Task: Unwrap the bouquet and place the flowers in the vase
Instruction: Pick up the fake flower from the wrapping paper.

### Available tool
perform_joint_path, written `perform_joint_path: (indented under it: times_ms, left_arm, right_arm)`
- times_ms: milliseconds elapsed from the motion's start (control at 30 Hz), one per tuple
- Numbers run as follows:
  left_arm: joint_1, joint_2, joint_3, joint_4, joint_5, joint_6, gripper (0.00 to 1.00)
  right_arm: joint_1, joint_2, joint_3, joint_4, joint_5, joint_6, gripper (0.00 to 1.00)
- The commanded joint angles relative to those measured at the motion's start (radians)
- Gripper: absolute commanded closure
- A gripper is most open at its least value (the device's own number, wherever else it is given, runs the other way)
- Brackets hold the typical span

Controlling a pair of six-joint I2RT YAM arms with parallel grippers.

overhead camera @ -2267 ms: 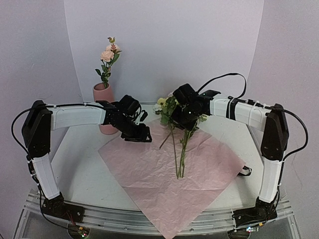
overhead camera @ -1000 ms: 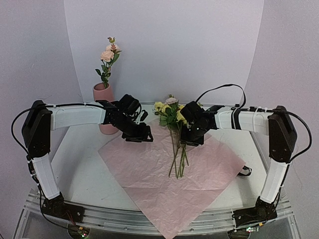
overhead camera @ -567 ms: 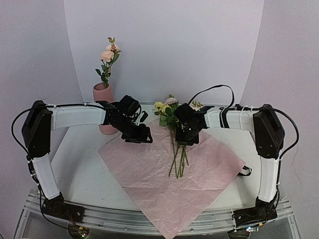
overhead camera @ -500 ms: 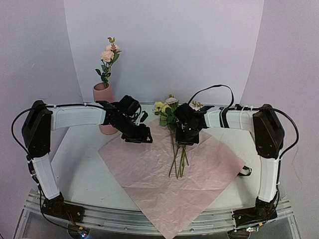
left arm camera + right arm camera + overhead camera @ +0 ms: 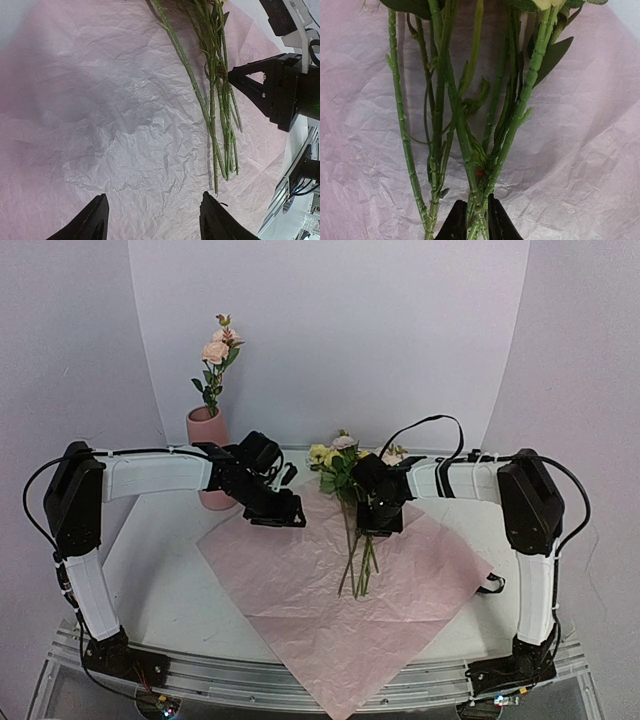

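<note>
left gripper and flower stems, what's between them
Just bare crinkled pink paper between the left gripper and the flower stems, clearest in the left wrist view.

Vase [image 5: 203,428] middle hidden behind L arm [image 5: 160,472]; flowers [image 5: 439,100] tops cropped.

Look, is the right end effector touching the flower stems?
Touching. The right wrist view shows the right end effector pinching the flower stems, with no gap.
</note>
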Motion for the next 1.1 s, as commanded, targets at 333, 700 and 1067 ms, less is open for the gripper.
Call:
perform_joint_path:
  times_ms: [333, 700, 1067]
  left_arm:
    - [-0.003, -0.058, 0.001, -0.01, -0.013, 0.023, 0.36]
    - [-0.003, -0.071, -0.005, -0.012, -0.013, 0.015, 0.36]
    - [-0.002, -0.053, 0.028, -0.007, 0.128, 0.005, 0.31]
  right_arm:
    - [-0.001, 0.047, -0.019, -0.059, -0.015, 0.007, 0.84]
    - [-0.002, -0.03, -0.018, -0.064, -0.007, 0.024, 0.93]
    - [-0.001, -0.156, -0.019, -0.067, -0.045, 0.066, 0.94]
